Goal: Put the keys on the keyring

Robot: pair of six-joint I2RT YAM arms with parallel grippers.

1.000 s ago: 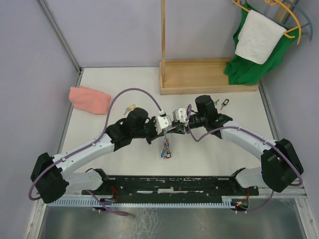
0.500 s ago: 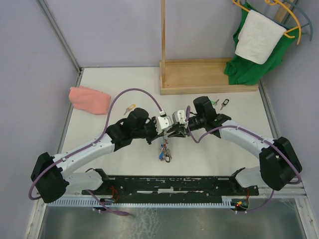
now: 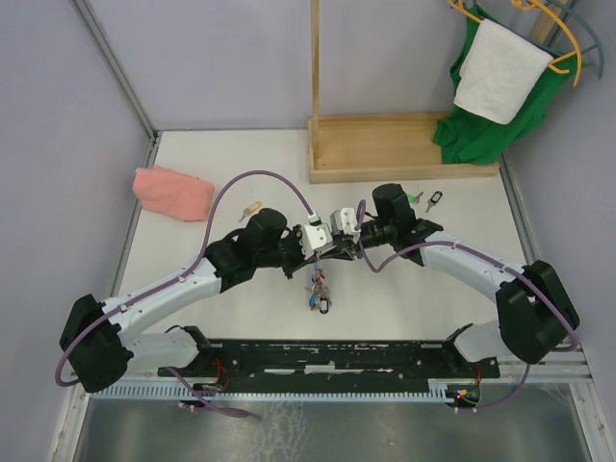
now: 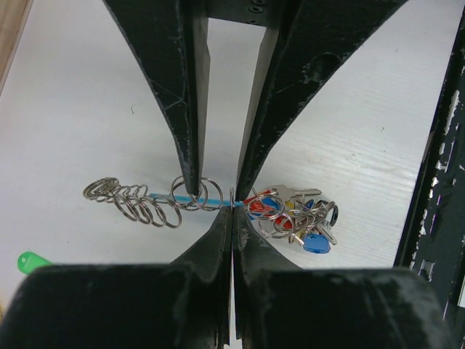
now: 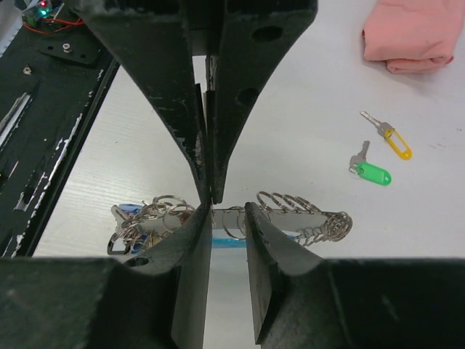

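My left gripper (image 4: 232, 209) is shut on the thin wire of the keyring (image 4: 190, 197), and I hold it above the table. Several small split rings (image 4: 134, 203) are strung along one side. A bunch of keys (image 4: 298, 216) with red, blue and yellow heads (image 3: 320, 292) hangs on the other side, below the grippers. My right gripper (image 5: 228, 215) faces the left one with its jaws apart, straddling the wire and a ring (image 5: 234, 222). Loose keys lie on the table: a yellow one (image 5: 396, 142), a green one (image 5: 372, 173) and a black one (image 3: 435, 200).
A folded pink cloth (image 3: 173, 192) lies at the back left. A wooden stand (image 3: 399, 154) runs along the back, with green and white cloths on hangers (image 3: 496, 87) at the right. The black base rail (image 3: 337, 361) lines the near edge.
The right arm has edged left, closer against the left gripper. The hanging key bunch has swung slightly. The left gripper stays shut on the keyring.
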